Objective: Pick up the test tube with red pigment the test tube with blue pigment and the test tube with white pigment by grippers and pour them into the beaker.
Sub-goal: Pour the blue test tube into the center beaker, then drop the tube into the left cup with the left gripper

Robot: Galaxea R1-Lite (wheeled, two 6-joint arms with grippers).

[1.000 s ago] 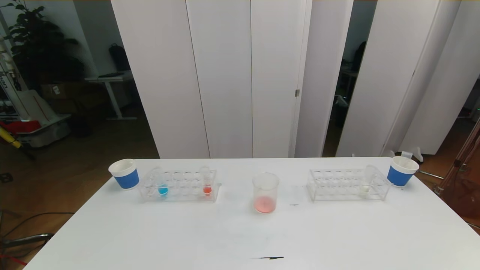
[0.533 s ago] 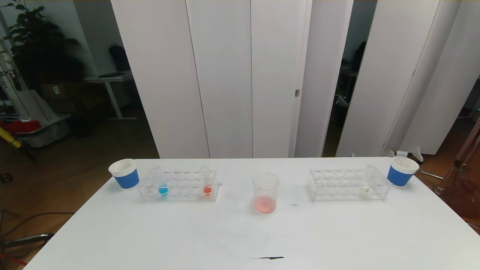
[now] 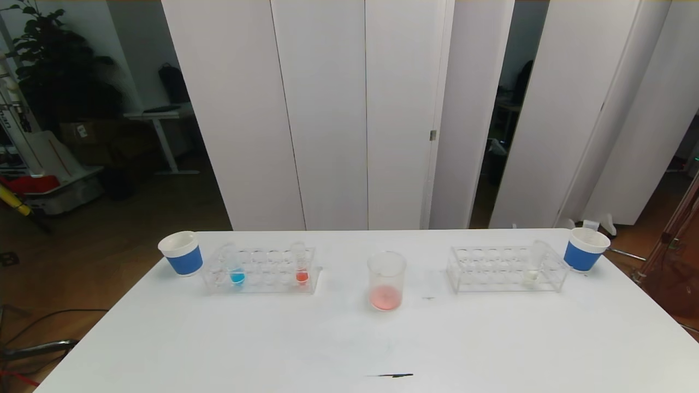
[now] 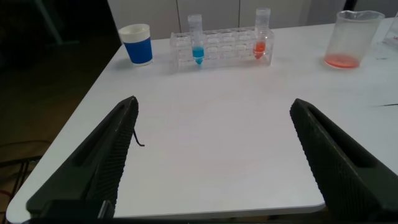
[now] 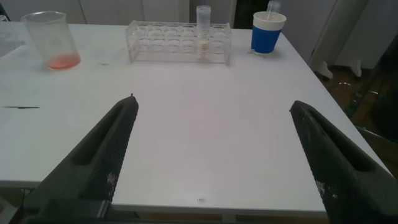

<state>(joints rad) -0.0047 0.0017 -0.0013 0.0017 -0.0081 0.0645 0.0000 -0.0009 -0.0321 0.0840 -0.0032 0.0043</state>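
Both our grippers hang back at the near edge of the table (image 3: pixel 349 338), out of the head view, and each is spread wide with nothing between its fingers: the left gripper (image 4: pixel 214 155) over the table's left part, the right gripper (image 5: pixel 214 155) over the right.

The beaker (image 3: pixel 386 281) stands mid-table with a thin pinkish-red layer at its bottom, so we judge the red pour already made. The blue tube (image 3: pixel 235 265) stands upright in the left rack (image 3: pixel 261 270), toward that rack's left end; a tube holding red (image 3: pixel 300 263) sits nearer its right end. The white tube (image 3: pixel 534 263) stands upright in the right rack (image 3: pixel 505 268), toward its right end.

What the next move turns on: the blue tube lies well ahead of the left gripper and a little to its left, long axis vertical — the left arm is plainly nearer. The white tube lies likewise ahead of the right gripper.

A blue-sleeved cup (image 3: pixel 181 252) flanks the left rack; another cup (image 3: pixel 585 249) flanks the right. We can read no writing on anything.
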